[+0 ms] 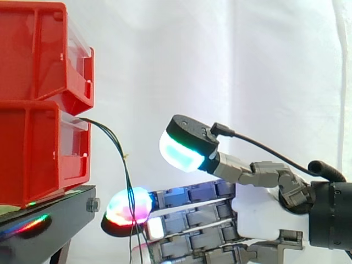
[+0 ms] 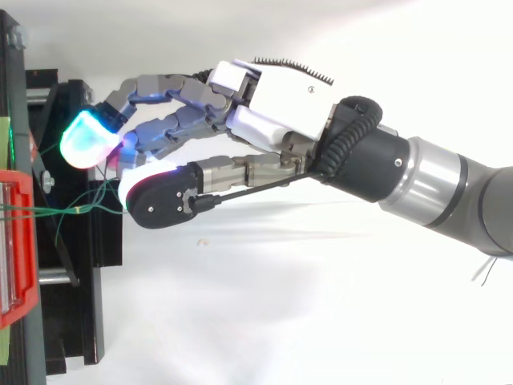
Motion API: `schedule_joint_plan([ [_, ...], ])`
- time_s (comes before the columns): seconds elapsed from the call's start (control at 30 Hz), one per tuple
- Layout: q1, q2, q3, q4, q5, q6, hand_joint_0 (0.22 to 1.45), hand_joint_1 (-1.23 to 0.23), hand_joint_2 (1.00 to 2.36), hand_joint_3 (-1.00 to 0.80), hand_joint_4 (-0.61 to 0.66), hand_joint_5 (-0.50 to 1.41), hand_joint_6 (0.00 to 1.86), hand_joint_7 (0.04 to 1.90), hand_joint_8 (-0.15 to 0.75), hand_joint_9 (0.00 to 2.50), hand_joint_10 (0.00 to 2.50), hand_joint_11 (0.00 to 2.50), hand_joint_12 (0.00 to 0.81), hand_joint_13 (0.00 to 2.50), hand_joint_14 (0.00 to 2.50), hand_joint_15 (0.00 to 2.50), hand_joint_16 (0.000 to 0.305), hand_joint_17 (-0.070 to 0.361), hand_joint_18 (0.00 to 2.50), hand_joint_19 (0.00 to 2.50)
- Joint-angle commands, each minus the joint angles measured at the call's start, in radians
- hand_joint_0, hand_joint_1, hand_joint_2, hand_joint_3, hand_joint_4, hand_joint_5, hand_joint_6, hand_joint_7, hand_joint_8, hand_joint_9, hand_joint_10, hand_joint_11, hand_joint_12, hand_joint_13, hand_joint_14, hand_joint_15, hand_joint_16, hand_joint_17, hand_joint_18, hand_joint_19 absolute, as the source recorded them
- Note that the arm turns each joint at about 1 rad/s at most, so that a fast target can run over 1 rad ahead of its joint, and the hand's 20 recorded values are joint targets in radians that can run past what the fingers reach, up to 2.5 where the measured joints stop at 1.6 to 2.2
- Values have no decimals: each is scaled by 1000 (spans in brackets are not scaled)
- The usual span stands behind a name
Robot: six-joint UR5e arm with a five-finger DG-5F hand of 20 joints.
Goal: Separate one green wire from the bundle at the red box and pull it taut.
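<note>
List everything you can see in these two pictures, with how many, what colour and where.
red bins: two, red, stacked at the left on the stand
stand: one, black, under the bins
green wires: thin bundle, count unclear, green, from the lower bin's front hanging down past a fingertip
curtain: one, white, behind everything
robot hand: one, grey and white, open, reaching in from the right
fingertips: glowing pads, nearest the wires
arm: one, black and silver, at the right

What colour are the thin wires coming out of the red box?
The wires are green, clearest in the top view.
</note>
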Motion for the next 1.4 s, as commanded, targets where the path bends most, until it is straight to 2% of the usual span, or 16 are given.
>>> schedule_joint_plan([
  [0.0, -6, 2, 0, -40, -23, 17, 434, -632, 1000, -500, 128, -160, 503, 845, 279, 622, 15, 972, 413, 619, 18, 492, 61, 138, 529, 484],
  [0.17, -9, 25, 0, -94, -34, 17, 433, -632, 1000, -500, 125, -159, 502, 844, 269, 522, 17, 781, 410, 639, 18, 488, 61, 138, 562, 498],
  [0.27, -11, 60, 0, -152, -34, 11, 431, -632, 1000, -500, 115, -159, 503, 834, 235, 292, 6, 228, 403, 480, 11, 300, 58, 132, 475, 383],
  [0.3, -11, 66, 1, -165, -34, 11, 429, -628, 1000, -500, 107, -163, 503, 799, 221, 178, 1, 3, 405, 310, 5, 153, 56, 126, 202, 211],
  [0.37, -8, 72, 0, -177, -34, 11, 421, -583, 1000, -500, 103, -176, 502, 792, 208, 50, 0, 0, 385, 137, 4, 100, 56, 126, 0, 156],
  [0.43, -8, 80, 0, -186, -34, 11, 415, -577, 1000, -500, 108, -184, 502, 767, 202, 14, 0, 0, 378, 47, 0, 49, 56, 125, 0, 23],
  [0.53, -6, 80, 0, -191, -33, 14, 415, -574, 1000, -500, 108, -188, 502, 758, 201, 8, 0, 0, 374, 17, 0, 32, 56, 127, 0, 0],
  [0.67, -14, 79, 0, -180, -30, -1, 415, -593, 1000, -500, 119, -185, 502, 741, 224, 186, 0, 0, 379, 44, 0, 2, 58, 131, 0, 0],
  [0.8, -8, 57, 0, -129, -31, -18, 420, -591, 1000, -500, 139, -180, 502, 744, 242, 328, 0, 0, 381, 100, 0, 12, 58, 131, 0, 0],
  [0.87, -8, 39, 0, -85, -31, -27, 423, -591, 1000, -500, 143, -179, 502, 751, 252, 380, 0, 0, 384, 140, 0, 19, 59, 132, 0, 0],
  [0.93, -5, 17, 0, -8, -28, -44, 428, -612, 1000, -500, 153, -174, 502, 747, 265, 486, 0, 5, 388, 229, 0, 21, 60, 134, 0, 0],
  [1.1, 9, -3, 0, 19, -16, -75, 436, -609, 1000, -500, 159, -174, 502, 750, 278, 577, 2, 83, 396, 330, 1, 62, 59, 134, 33, 3],
  [1.17, 14, -30, 1, 32, -7, -68, 436, -609, 1000, -500, 160, -176, 502, 753, 282, 595, 3, 95, 396, 354, 2, 69, 60, 135, 78, 14],
  [1.27, 28, -73, 14, 107, 3, -61, 442, -610, 1000, -500, 156, -181, 502, 756, 287, 620, 3, 101, 402, 454, 3, 102, 59, 134, 193, 52],
  [1.3, 31, -73, 12, 127, 4, -59, 444, -608, 1000, -500, 152, -182, 502, 755, 288, 627, 4, 111, 402, 516, 7, 135, 60, 135, 256, 77],
  [1.37, 37, -73, 11, 125, 9, -59, 445, -607, 1000, -500, 152, -182, 502, 757, 289, 630, 2, 107, 401, 518, 5, 139, 60, 135, 257, 81],
])
